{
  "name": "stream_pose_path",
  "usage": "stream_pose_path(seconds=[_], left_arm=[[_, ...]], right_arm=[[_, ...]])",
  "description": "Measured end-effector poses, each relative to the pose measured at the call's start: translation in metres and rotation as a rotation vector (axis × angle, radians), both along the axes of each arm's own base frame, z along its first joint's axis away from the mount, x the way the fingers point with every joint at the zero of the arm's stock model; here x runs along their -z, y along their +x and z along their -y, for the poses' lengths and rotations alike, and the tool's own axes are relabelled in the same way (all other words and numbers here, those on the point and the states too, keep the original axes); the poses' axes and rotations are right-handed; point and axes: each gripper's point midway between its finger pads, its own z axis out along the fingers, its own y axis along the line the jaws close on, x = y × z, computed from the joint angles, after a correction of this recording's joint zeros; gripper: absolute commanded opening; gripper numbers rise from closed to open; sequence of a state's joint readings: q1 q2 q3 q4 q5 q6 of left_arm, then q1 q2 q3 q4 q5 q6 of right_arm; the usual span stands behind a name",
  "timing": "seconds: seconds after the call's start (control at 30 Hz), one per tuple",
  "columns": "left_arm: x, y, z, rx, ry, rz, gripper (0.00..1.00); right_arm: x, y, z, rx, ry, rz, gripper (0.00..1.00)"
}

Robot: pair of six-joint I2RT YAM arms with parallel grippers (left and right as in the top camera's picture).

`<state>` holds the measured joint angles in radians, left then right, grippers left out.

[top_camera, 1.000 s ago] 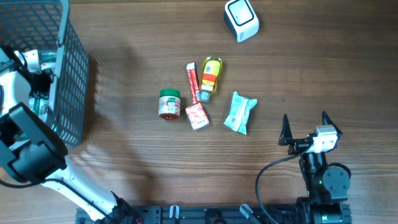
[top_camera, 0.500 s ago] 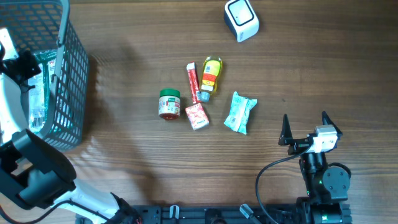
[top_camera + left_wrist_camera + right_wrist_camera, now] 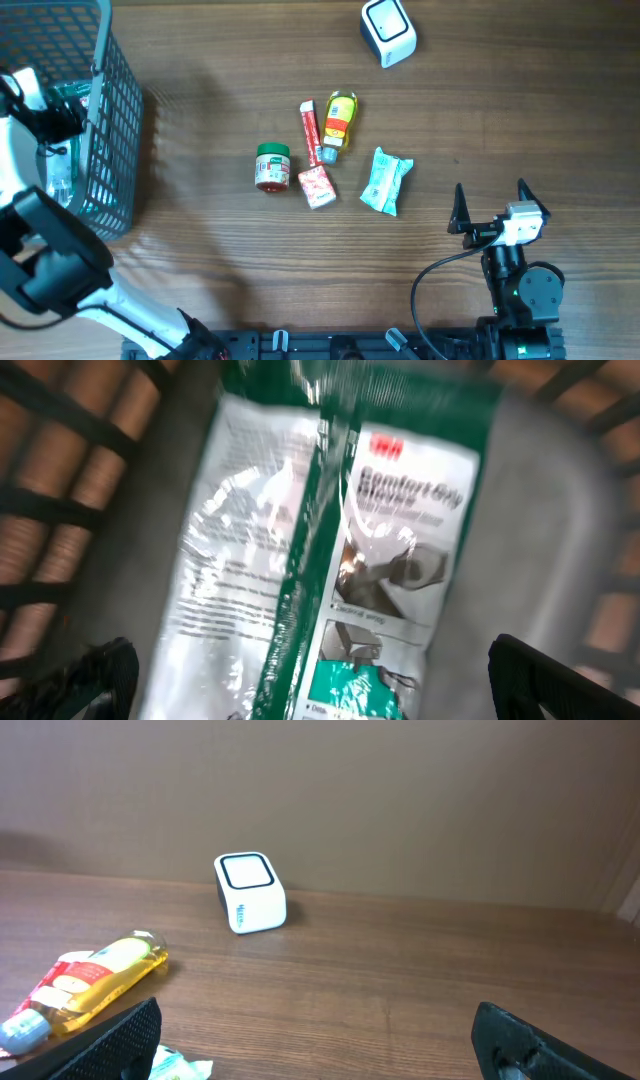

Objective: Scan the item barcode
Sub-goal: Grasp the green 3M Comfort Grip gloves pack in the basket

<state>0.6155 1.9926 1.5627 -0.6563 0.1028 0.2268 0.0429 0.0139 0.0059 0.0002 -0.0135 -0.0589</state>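
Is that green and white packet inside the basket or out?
Inside. The left wrist view shows the packet lying on the floor of the basket, mesh walls around it.

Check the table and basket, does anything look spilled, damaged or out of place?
Nothing stands out. The jar, tube, bottle, small box and packet lie in a loose cluster mid-table. The scanner sits apart, and a green-and-white package lies in the basket below the open left gripper.

Right claw (image 3: 490, 186): black pointed fingers (image 3: 460, 212), white block (image 3: 520, 222). Left arm (image 3: 12, 160) white, black-jointed.
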Motion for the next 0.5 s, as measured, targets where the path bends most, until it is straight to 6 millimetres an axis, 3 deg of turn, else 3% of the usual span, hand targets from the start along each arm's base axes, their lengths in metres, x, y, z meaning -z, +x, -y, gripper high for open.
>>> stream_pose_path(seconds=[0.1, 0.27, 0.37, 0.5], left_arm=[[0.025, -0.002, 0.001, 0.000, -0.032, -0.046, 1.00], [0.037, -0.003, 0.002, 0.009, -0.043, -0.068, 1.00], [0.055, -0.005, 0.003, 0.017, -0.058, -0.100, 1.00], [0.057, -0.002, -0.001, 0.016, -0.047, -0.098, 0.99]], right_arm=[[0.000, 0.000, 0.000, 0.000, 0.000, 0.000, 1.00], [0.000, 0.000, 0.000, 0.000, 0.000, 0.000, 1.00], [0.000, 0.000, 0.000, 0.000, 0.000, 0.000, 1.00], [0.000, 0.000, 0.000, 0.000, 0.000, 0.000, 1.00]])
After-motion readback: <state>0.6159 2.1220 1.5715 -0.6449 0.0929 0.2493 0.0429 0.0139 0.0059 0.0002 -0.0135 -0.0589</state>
